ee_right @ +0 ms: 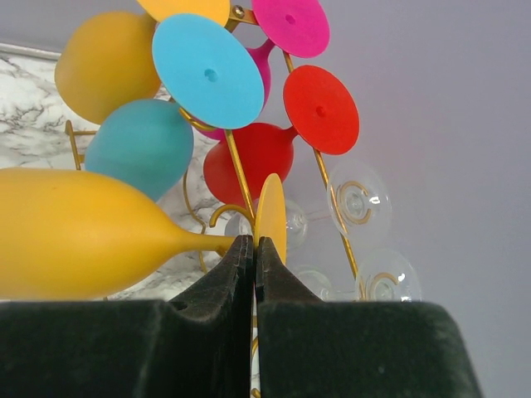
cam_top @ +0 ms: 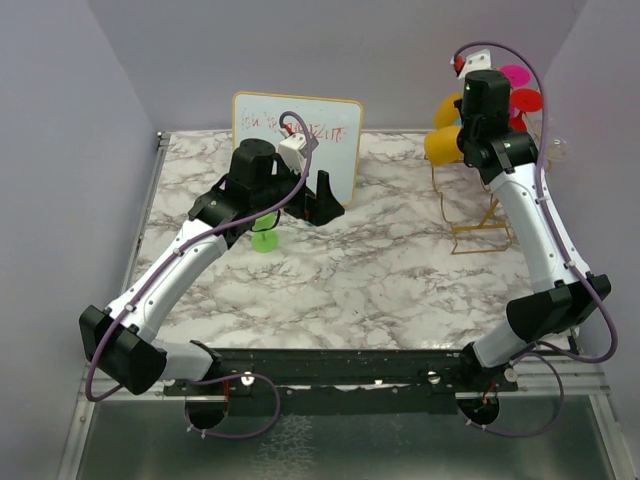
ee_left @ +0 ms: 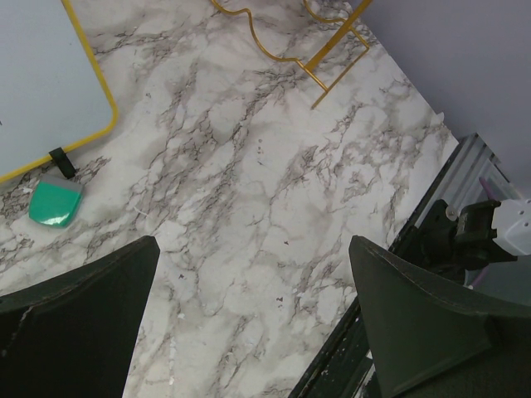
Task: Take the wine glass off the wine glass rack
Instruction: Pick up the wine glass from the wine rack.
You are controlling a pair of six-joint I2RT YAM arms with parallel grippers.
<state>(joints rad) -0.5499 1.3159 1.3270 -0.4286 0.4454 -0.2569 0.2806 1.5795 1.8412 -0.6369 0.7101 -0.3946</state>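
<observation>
The gold wire wine glass rack (ee_right: 241, 178) stands at the back right of the table (cam_top: 480, 228), hung with coloured and clear glasses. A yellow wine glass (ee_right: 75, 232) lies sideways on a low hook, bowl to the left and foot (ee_right: 272, 217) to the right. My right gripper (ee_right: 254, 242) is shut on its thin stem, just beside the foot. In the top view the right gripper (cam_top: 466, 132) sits high at the rack, next to the yellow glass (cam_top: 443, 146). My left gripper (ee_left: 253, 307) hangs open over bare marble, holding nothing.
Blue (ee_right: 207, 70), pink (ee_right: 290, 25) and red (ee_right: 319, 108) glasses crowd the rack above the yellow one, with clear glasses (ee_right: 358, 199) at its right. A yellow-framed whiteboard (cam_top: 297, 135) leans at the back centre. A small green object (cam_top: 265, 240) lies under the left arm.
</observation>
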